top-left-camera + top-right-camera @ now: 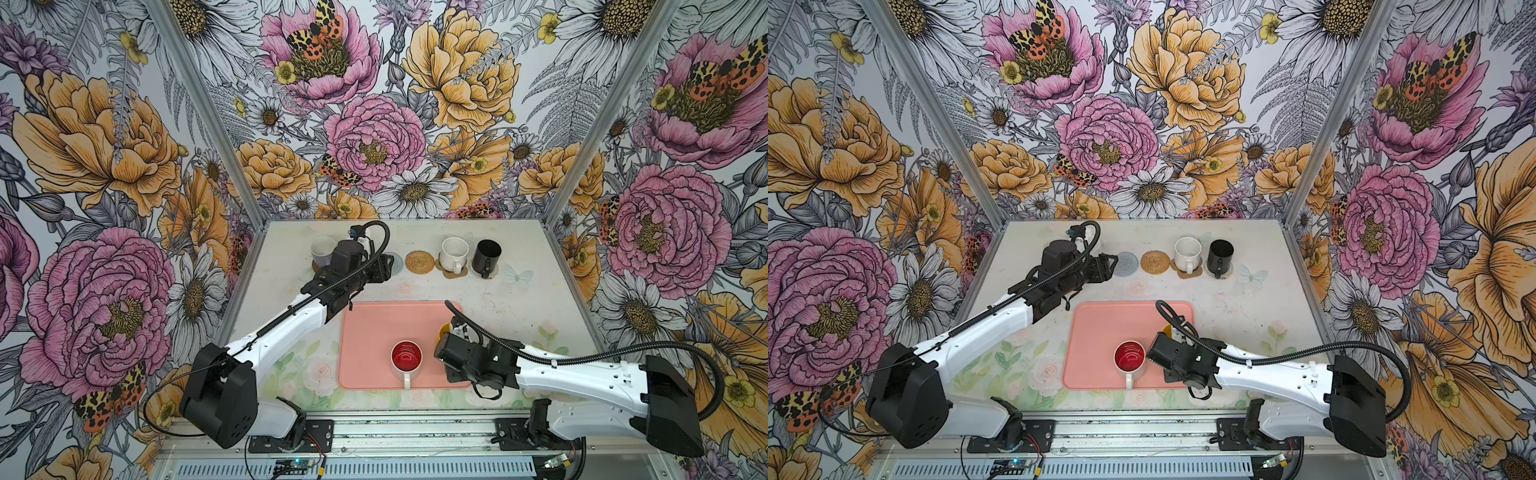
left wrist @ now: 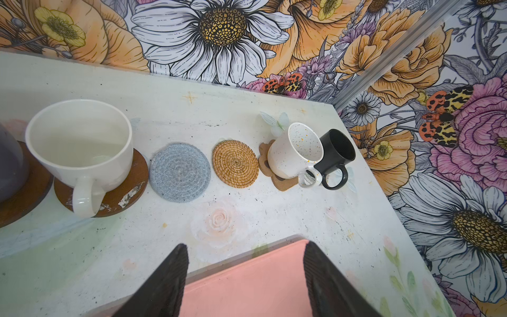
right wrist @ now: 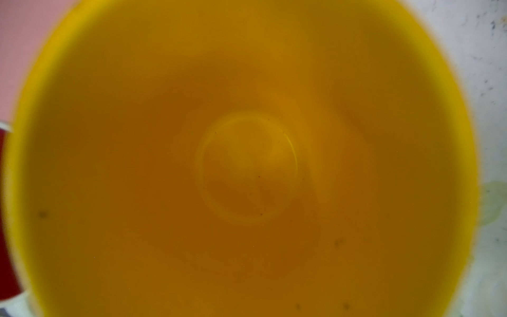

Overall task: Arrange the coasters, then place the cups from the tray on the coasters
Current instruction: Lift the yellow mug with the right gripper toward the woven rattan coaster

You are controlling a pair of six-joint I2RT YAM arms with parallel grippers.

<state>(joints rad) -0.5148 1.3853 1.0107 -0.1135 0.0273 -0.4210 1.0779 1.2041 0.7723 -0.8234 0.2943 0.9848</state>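
Six cups and six coasters are in view. The coasters lie in one row along the far side of the desk [image 1: 519,307], and four of them carry a cup. The lavender cup [image 1: 323,250] stands on one brown disc [image 2: 16,197] and the plain white cup [image 2: 79,145] on the second brown disc [image 2: 123,192]. The white speckled cup [image 2: 295,149] stands on the paw-shaped coaster [image 2: 279,181]. The black cup [image 2: 336,153] stands on the pale woven coaster [image 1: 1228,272], of which only an edge shows. Two coasters in the middle of the row are bare: the grey-blue woven coaster [image 2: 179,173] and, just beside it, the tan rattan coaster [image 2: 235,164]. The other two cups are at the pink tray [image 1: 374,332]. The cup with red inside [image 1: 406,358] stands near the tray's front edge, with its handle toward the front. The yellow cup [image 3: 247,164] is at the tray's right edge, mostly hidden under the right hand [image 1: 457,332] in both top views. The right wrist view looks straight into this cup and shows no fingers, so I cannot tell if the right hand is clenched on it or released. I also cannot tell if the cup stands on the tray or is lifted. The left hand [image 2: 245,247] is released: its two fingers [image 2: 170,274] stand well apart with nothing between them. It hangs over the desk by the coaster row, close to the grey-blue woven coaster.
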